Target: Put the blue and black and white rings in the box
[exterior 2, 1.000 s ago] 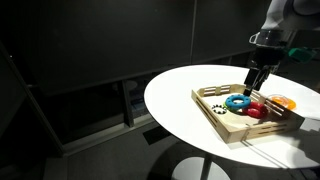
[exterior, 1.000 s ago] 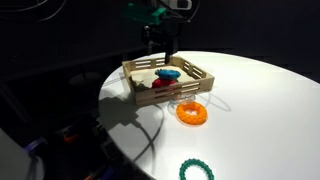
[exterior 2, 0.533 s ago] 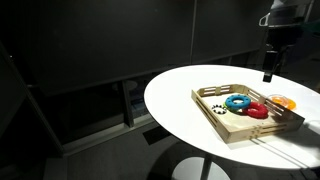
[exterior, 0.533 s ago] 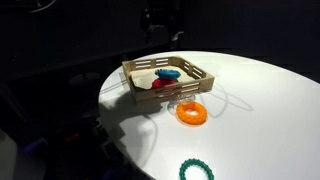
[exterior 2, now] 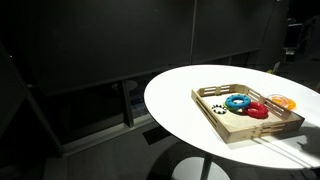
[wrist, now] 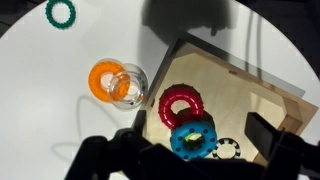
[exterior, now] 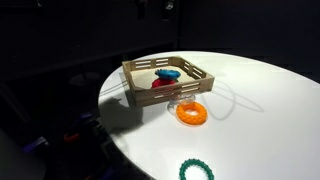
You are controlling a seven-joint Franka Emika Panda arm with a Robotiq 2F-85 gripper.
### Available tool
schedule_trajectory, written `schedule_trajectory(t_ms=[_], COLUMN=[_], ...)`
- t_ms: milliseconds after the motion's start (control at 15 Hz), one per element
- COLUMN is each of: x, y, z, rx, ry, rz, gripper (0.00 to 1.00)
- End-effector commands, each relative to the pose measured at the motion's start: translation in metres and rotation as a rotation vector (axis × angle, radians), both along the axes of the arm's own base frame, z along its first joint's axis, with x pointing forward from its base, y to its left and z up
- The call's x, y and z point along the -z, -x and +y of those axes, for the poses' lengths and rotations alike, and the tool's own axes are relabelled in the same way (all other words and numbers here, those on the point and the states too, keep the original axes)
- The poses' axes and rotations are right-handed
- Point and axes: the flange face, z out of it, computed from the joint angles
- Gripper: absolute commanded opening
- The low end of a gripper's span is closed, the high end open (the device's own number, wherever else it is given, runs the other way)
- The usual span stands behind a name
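Note:
The blue ring point(wrist: 190, 138) lies flat inside the light-wood box point(wrist: 240, 70), touching a red ring point(wrist: 182, 104). A small black and white ring point(wrist: 228, 150) lies beside it on the box floor. The blue ring also shows in the box in both exterior views point(exterior: 168, 74) point(exterior 2: 238, 102). My gripper point(wrist: 196, 150) is high above the box, open and empty, with its fingers framing the blue ring from above. In an exterior view it is only a dark shape at the right edge point(exterior 2: 291, 35).
An orange ring point(wrist: 105, 80) lies on the white round table point(exterior: 260, 110) just outside the box, next to a clear glass-like object point(wrist: 130, 86). A green beaded ring point(wrist: 61, 12) lies further off near the table edge point(exterior: 196, 171).
My gripper has risen from just above the box to high above it, almost out of both exterior views. The blue ring stays in the box.

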Motion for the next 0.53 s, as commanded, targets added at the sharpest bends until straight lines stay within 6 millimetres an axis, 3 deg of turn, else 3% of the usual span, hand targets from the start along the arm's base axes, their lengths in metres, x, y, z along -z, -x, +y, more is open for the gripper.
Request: schedule_trajectory(t_ms=[0, 200, 333, 467], x=[-0.035, -0.049, -0.041, -0.045], y=[0.016, 0.027, 0.023, 0.027], z=[-0.003, -0.005, -0.003, -0.004], rx=[0.046, 0.064, 0.041, 0.043], ry=[0.037, 0.038, 0.014, 0.015], rz=[-0.009, -0.016, -0.013, -0.015], gripper=[1.0, 1.0, 1.0, 1.0])
